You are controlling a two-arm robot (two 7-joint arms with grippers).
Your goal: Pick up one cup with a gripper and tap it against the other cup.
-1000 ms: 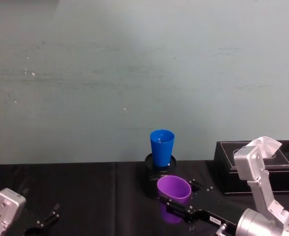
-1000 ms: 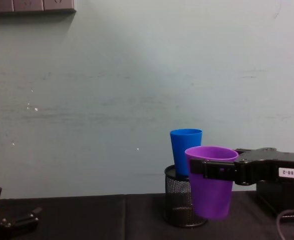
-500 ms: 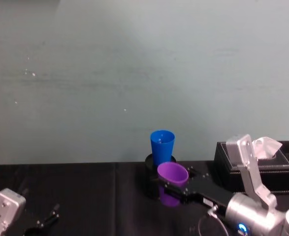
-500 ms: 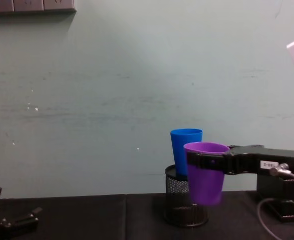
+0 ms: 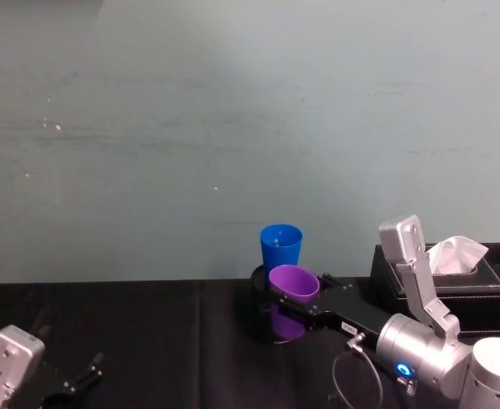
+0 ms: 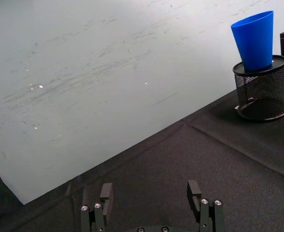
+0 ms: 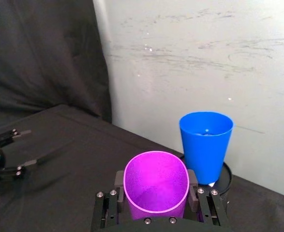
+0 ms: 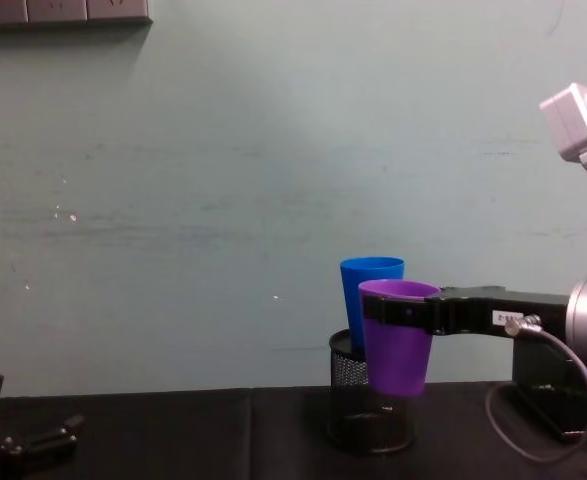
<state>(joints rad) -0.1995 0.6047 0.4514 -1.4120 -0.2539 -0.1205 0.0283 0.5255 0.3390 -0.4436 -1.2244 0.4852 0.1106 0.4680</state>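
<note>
The purple cup (image 5: 293,284) (image 8: 397,338) (image 7: 156,184) hangs upright in the air, clamped between the fingers of my long black right gripper (image 5: 294,298) (image 8: 401,313) (image 7: 156,194). It is just in front of the blue cup (image 5: 280,248) (image 8: 369,299) (image 7: 205,145) (image 6: 254,39), which stands upright on an upturned black wire-mesh pen holder (image 8: 365,408) (image 6: 261,87) (image 5: 262,319). I cannot tell whether the two cups touch. My left gripper (image 6: 152,198) (image 5: 77,379) (image 8: 23,437) rests low at the left over the black cloth, open with nothing between its fingers.
A black tissue box (image 5: 450,281) with a white tissue stands at the right behind my right arm. The table is covered by black cloth (image 5: 147,341), and a pale green wall rises close behind the cups.
My right gripper has carried the purple cup up and farther forward toward the blue cup, and the arm has extended into view. The left arm has not moved.
</note>
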